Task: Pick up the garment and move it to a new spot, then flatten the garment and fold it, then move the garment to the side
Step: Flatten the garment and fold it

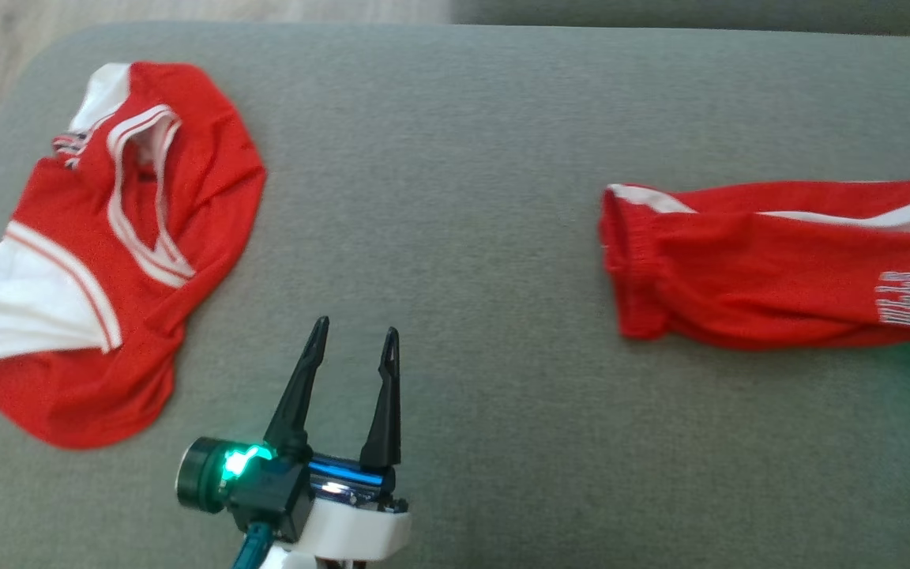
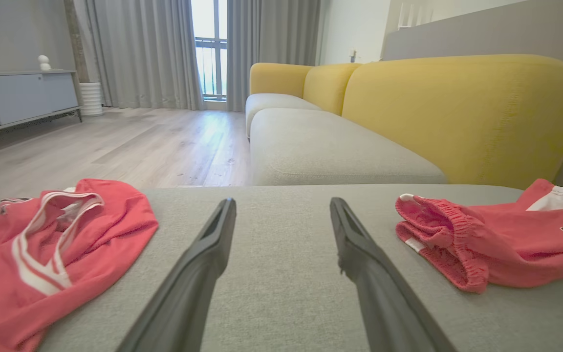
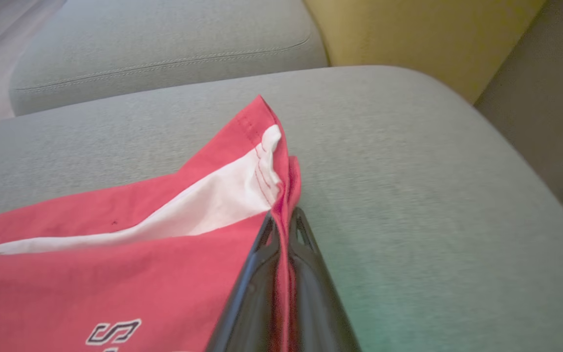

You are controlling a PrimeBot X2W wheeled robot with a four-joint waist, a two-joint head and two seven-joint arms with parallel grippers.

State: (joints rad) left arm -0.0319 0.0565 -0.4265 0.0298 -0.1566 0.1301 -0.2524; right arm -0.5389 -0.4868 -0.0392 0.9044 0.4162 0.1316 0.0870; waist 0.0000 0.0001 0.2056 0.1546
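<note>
The garment, a pair of red shorts with a white side stripe and white lettering, lies bunched on the right of the grey cushion. In the left wrist view the shorts show their elastic waistband at the right. My right gripper is shut on a hem edge of the shorts, with red cloth pinched between its dark fingers. Low over the cushion's front middle, my left gripper stands open with nothing between its fingers. It points across the bare cushion in its own view.
A crumpled red and white jersey lies on the cushion's left side, also at the left of the left wrist view. A yellow-backed sofa with grey seats stands beyond. Wooden floor lies past the cushion's far edge.
</note>
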